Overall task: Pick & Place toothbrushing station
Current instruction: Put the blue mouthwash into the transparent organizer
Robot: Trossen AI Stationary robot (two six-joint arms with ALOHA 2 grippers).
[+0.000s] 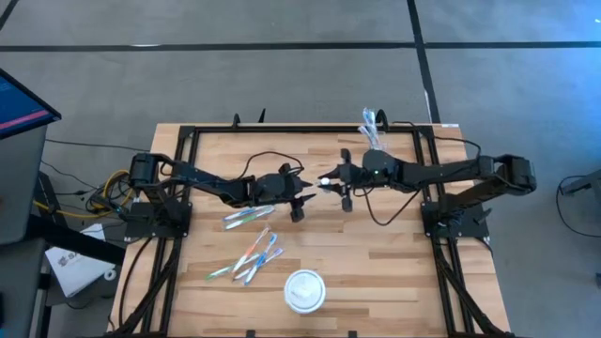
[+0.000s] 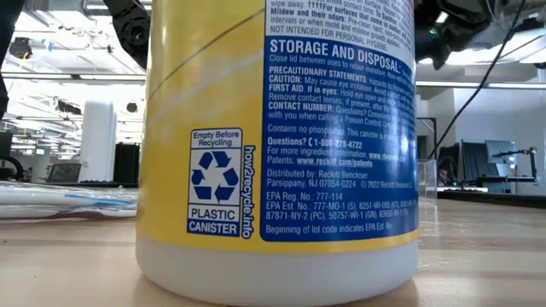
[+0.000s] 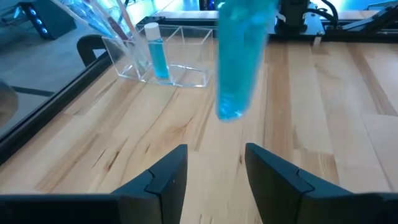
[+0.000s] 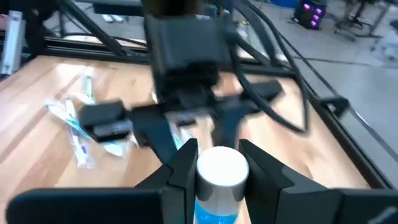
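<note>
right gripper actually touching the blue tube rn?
Touching. The right wrist view shows the right gripper with a finger pressed against each side of the white-capped blue tube, no gap visible.

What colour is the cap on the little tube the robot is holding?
White, on a blue tube; the right wrist view shows it best, pinched in the right gripper.

Bright, even light everywhere you look.
Your right wrist view shows the dark left arm (image 4: 186,93) smeared; the blue see-through tube (image 3: 239,56) looks fuzzy in your left wrist view.
</note>
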